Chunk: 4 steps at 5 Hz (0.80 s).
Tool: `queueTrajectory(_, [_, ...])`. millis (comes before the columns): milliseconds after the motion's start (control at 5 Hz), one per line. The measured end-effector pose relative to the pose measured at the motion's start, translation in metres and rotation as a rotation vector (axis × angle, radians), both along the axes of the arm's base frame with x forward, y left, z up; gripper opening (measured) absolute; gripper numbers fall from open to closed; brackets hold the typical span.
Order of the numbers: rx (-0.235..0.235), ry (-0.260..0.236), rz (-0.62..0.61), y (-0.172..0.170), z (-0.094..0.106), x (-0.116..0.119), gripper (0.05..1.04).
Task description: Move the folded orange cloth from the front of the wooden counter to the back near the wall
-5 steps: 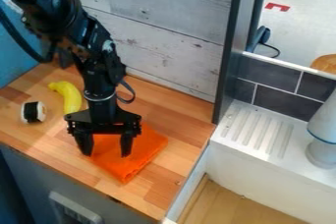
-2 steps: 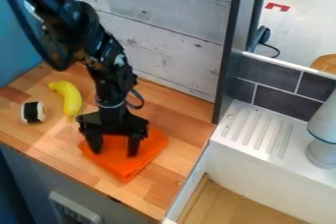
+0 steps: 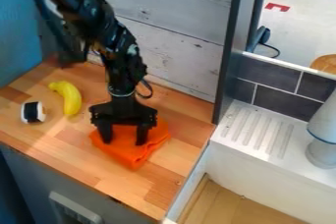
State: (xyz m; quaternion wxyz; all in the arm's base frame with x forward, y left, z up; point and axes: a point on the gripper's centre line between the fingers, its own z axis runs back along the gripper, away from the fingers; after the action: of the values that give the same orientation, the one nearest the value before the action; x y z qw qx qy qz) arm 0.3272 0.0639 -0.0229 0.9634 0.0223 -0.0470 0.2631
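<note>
Camera view, and the gripper (image 3: 123,143) is seen to the right of the banana (image 3: 70,99) and nearer the camera, its two fingers spread well apart: open, pointed down onto the orange cloth (image 3: 134,161). Folded, slightly rumpled, the cloth is laid on the counter (image 3: 75,156), to the right of the banana and nearer the camera, its orange seen between the fingers. Just left of the banana, a black-and-white roll (image 3: 33,112) is set down. Behind the banana, a wall of pale boards (image 3: 177,56) is seen; well to its right, a ribbed white ledge (image 3: 255,130) is placed, topped by a pale bottle (image 3: 322,152).
</note>
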Motion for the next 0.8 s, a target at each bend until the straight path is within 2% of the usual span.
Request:
queueTrajectory(600, [-0.016,-0.032,0.086,0.013,0.004,0.078,1.001])
queueTrajectory(800, [-0.022,-0.034,0.113,0.016,0.005,0.083,1.001])
